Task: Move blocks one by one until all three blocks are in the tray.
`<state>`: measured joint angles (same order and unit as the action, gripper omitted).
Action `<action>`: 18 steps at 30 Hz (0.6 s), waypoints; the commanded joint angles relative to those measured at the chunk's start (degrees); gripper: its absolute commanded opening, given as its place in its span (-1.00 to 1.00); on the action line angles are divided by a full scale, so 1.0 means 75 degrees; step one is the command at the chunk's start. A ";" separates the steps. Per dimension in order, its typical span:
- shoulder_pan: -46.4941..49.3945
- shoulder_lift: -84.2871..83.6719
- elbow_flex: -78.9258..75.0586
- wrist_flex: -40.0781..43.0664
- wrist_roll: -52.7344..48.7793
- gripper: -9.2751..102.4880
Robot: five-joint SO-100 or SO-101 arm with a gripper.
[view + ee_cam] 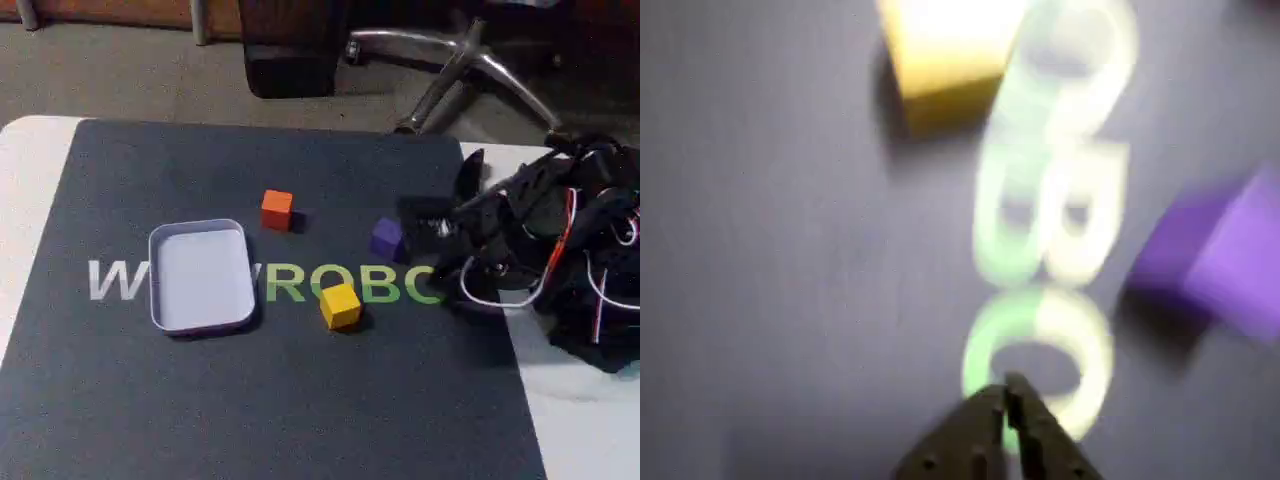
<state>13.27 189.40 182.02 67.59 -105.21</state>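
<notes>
Nothing has gone into the tray [200, 277] yet, as far as I can see from here. It sits bare on the dark mat [250, 400], over the left end of the printed lettering [300, 283] in the fixed view. All three blocks are out on the mat. The orange block [277, 209] is just up and right of the tray, close to its far corner but apart from it. The yellow block [340, 305] lies to the tray's right, on the green letters. The purple block [387, 236] is farther right again, nearest the arm [540, 250]. So I judge the whole job is ahead: three carries, none begun.

The tool [1006, 400] shows at the bottom of the wrist view with its two tips pressed together and nothing between them. It hangs over the green letters, with the yellow block ahead toward the top left and the purple one off to the right, neither touched.

The wrist view is badly smeared, so block edges and letters run soft, and the purple block is cut by the right edge, the yellow by the top. In the fixed view the arm is a dark tangle of wires at the right side of the tabletop [590, 420]; I cannot pick the tool's tips out of it there.
</notes>
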 commanded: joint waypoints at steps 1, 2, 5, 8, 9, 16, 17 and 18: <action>0.0375 0.0023 -0.0047 -0.0281 -0.0281 -0.98; 0.0551 0.0023 -0.0047 -0.0305 -0.0422 -0.98; 0.0914 0.0023 -0.0070 -0.0562 -0.0645 -0.97; 0.1207 0.0023 -0.0398 -0.0738 -0.0645 -0.96; 0.1348 0.0023 -0.0551 -0.0727 -0.0656 -0.95; 0.1477 0.0023 -0.2250 0.1102 -0.0715 -0.95; 0.1465 0.0000 -0.2543 0.1418 -0.0715 -0.95; 0.1430 -0.0105 -0.2836 0.1676 -0.0715 -0.95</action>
<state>23.91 189.40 167.87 75.23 -110.21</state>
